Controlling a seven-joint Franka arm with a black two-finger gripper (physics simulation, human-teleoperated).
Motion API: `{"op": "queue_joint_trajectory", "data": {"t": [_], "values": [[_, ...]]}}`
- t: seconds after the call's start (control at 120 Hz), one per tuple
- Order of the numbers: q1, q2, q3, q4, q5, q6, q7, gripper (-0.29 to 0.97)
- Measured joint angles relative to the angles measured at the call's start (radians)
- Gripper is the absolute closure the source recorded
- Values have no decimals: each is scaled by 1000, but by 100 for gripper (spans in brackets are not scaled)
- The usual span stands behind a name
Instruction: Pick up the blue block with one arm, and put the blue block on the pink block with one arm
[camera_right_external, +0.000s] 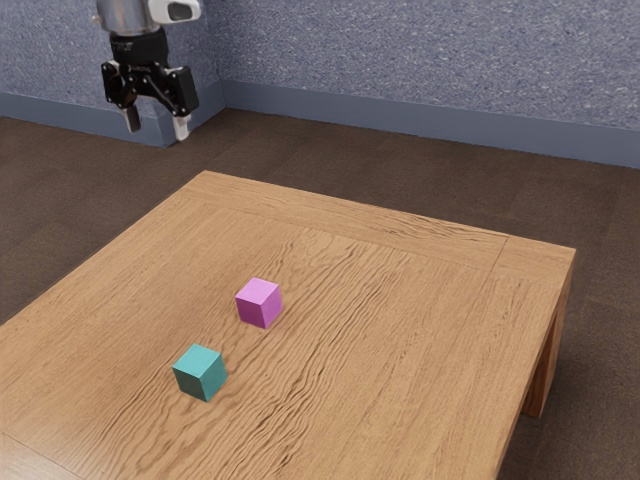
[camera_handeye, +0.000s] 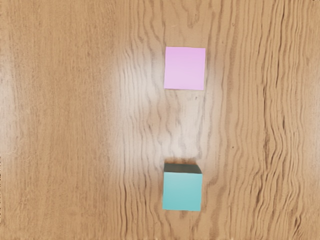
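Note:
A teal-blue block (camera_right_external: 200, 372) rests on the wooden table (camera_right_external: 400, 330), nearer the front edge. A pink block (camera_right_external: 259, 302) sits a short way behind it and toward the exterior view's right, apart from it. My gripper (camera_right_external: 155, 125) hangs high above the table's far left side, open, with nothing between its fingers. Looking straight down, the wrist view has the blue block (camera_handeye: 182, 190) and the pink block (camera_handeye: 185, 68) in line with a gap of bare wood between them.
The table's right edge (camera_right_external: 560, 300) drops off to a dark carpeted floor. A grey-blue wall with a skirting board (camera_right_external: 420, 120) runs behind.

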Motion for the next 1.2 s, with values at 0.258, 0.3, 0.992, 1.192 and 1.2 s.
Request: {"op": "queue_joint_trajectory", "data": {"t": [0.258,0.3,0.992,1.192,1.2], "values": [[-5,-35,2,123,-17,-34,3,0],[-51,-74,-32,197,13,-45,7,0],[237,-499,-433,-775,94,119,-13,0],[158,-514,-315,-1051,88,391,-37,0],[158,-514,-314,-1058,88,405,-38,0]]}}
